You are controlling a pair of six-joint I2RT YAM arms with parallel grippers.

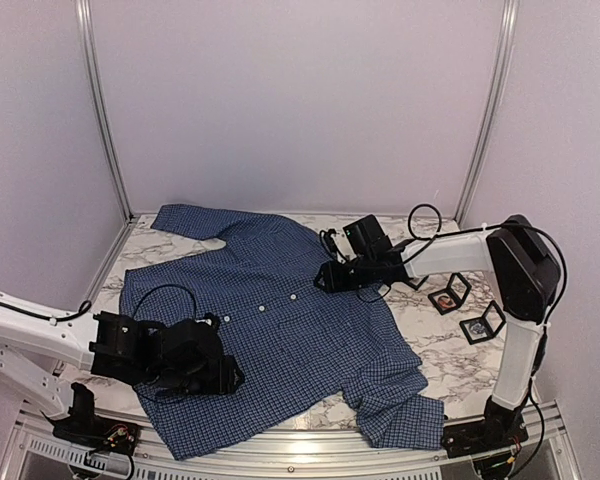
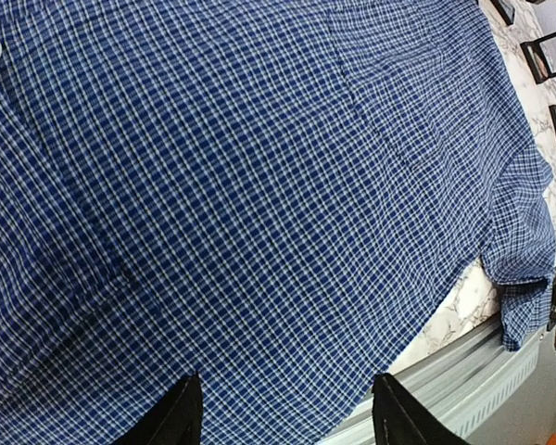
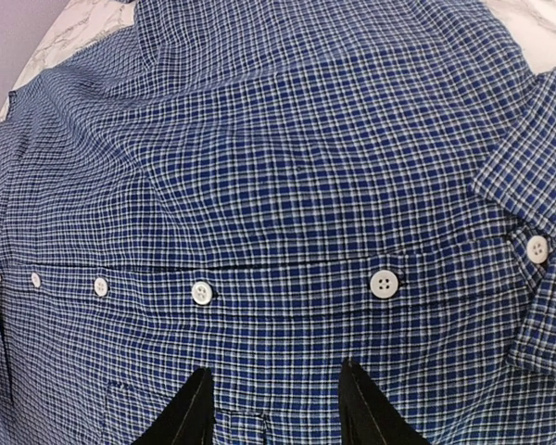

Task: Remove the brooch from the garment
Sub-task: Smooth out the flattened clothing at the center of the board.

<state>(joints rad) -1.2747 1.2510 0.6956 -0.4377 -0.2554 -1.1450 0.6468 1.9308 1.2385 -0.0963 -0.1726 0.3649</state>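
Brooch, tiny roundish orange-and-pale pin [image 1: 444, 298], apparently sits in black frame [image 1: 464, 282] near marble table's [image 1: 445, 362] right edge, off dark blue checked shirt [image 1: 280, 320]. Left gripper is nearer, right gripper across shirt; both jaws apart, empty.

Material and finish findings: cloth, desk, hardware.
Shirt [image 1: 280, 320]: woven cloth, fine check, matt, soft, lightly creased. Buttons [image 3: 384, 283]: white, smooth, faint gloss, plastic by appearance. Desk [image 1: 450, 350]: marble-patterned top, smooth, low sheen. Rail [image 2: 463, 385] at desk edge: ribbed pale metal, satin finish. Left pincer [image 2: 287, 417] and right pincer [image 3: 273, 408]: black, matt, hard plastic by appearance. Right arm [image 1: 450, 255]: white link smooth, semi-gloss; black housings matt. Uprights [image 1: 107, 120]: pale metal, smooth, slight shine. Walls [image 1: 300, 100]: plain, matt, even.
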